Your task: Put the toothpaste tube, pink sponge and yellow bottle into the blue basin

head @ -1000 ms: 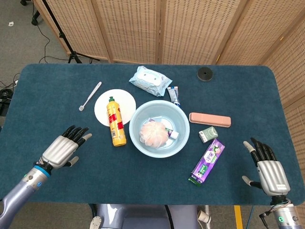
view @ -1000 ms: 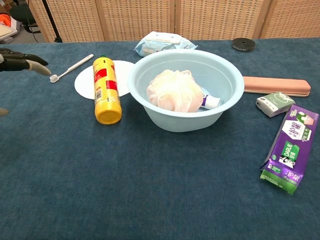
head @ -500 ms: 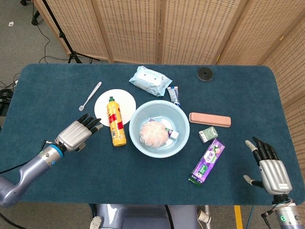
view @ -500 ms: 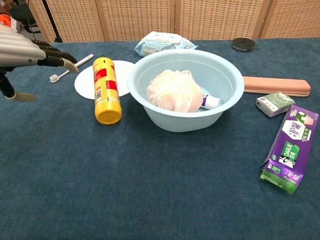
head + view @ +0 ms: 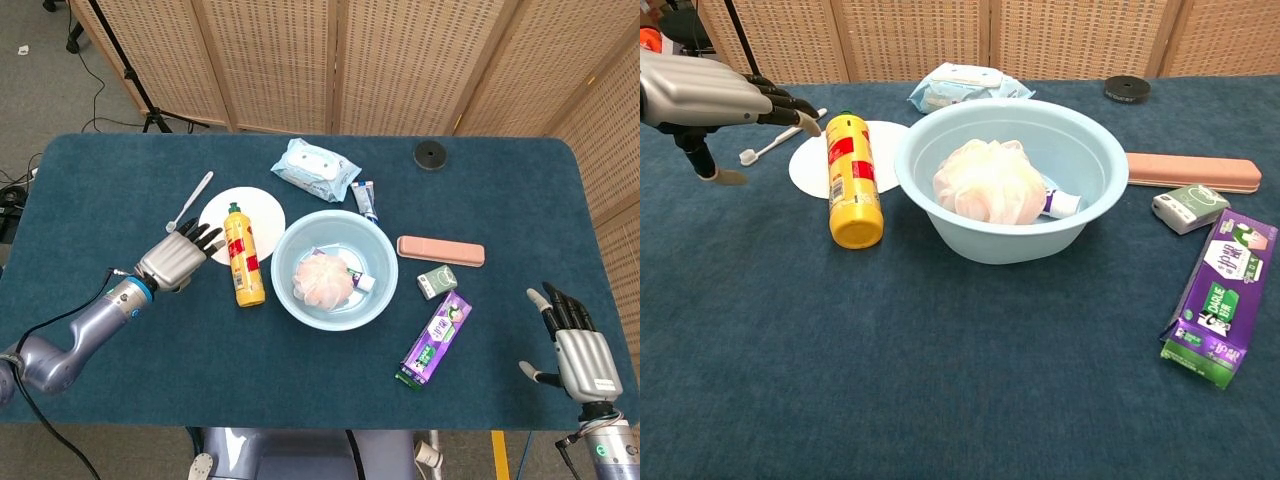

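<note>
The yellow bottle [image 5: 242, 265] [image 5: 851, 180] lies on its side, green cap on the white plate [image 5: 263, 213], just left of the blue basin [image 5: 385, 250] [image 5: 1082, 136]. In the basin sit the pink sponge [image 5: 322, 279] [image 5: 991, 181] and a toothpaste tube [image 5: 360, 277] [image 5: 1061, 203]. My left hand [image 5: 178, 257] [image 5: 710, 92] hovers open just left of the bottle, fingers stretched toward it, not touching. My right hand [image 5: 575, 342] is open, empty, at the table's front right corner, outside the chest view.
A white toothbrush [image 5: 190, 200] lies beyond my left hand. Behind the basin are a wipes pack [image 5: 314, 169], a small tube [image 5: 365, 200] and a black disc [image 5: 430, 155]. Right of it lie a pink case [image 5: 440, 250], a small box [image 5: 437, 281] and a purple box [image 5: 436, 337].
My left hand has moved right and forward, from the table's front left to just beside the yellow bottle. My right hand has moved slightly to the right.
</note>
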